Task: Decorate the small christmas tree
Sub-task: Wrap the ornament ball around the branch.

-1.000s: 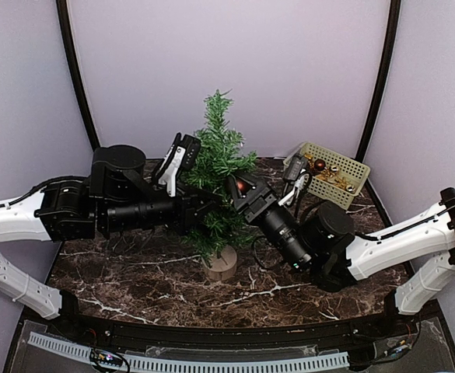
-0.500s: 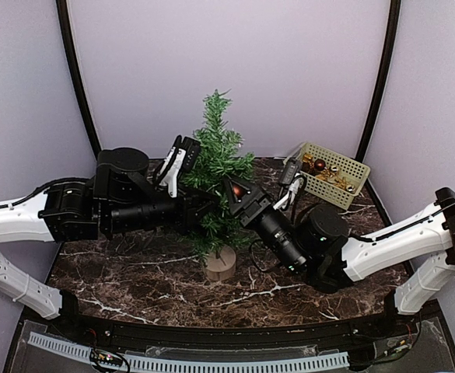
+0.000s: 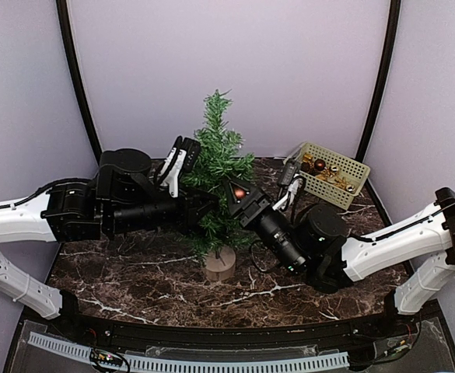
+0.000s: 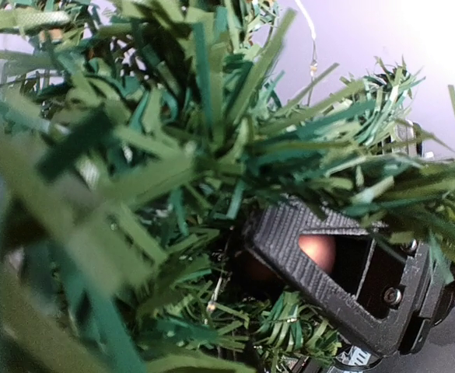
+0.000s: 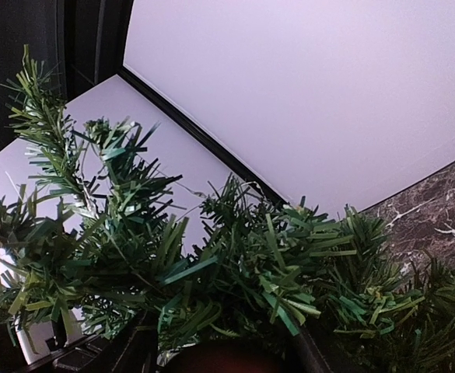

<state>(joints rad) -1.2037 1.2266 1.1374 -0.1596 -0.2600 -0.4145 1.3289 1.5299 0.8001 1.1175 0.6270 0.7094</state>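
Observation:
The small christmas tree (image 3: 219, 148) stands mid-table on its round wooden stump (image 3: 220, 264). My right gripper (image 3: 236, 192) is pushed into its right side at mid height, part open around a red ball ornament (image 3: 239, 190). The left wrist view shows that ball (image 4: 318, 250) through the black frame of a right finger (image 4: 289, 233), among the needles (image 4: 173, 155). In the right wrist view the ball (image 5: 227, 361) is a dark red curve at the bottom edge, under branches (image 5: 274, 264). My left gripper (image 3: 204, 203) is shut and buried in the tree's left side; what it pinches is hidden.
A pale slotted basket (image 3: 355, 168) sits at the back right, holding several red and gold ornaments (image 3: 320, 165). The dark marble tabletop (image 3: 134, 272) spreads around the stump. Purple walls close in the back and sides.
My right gripper has carried the red ball a little left and deeper into the branches. The left arm has edged slightly right, still in the tree.

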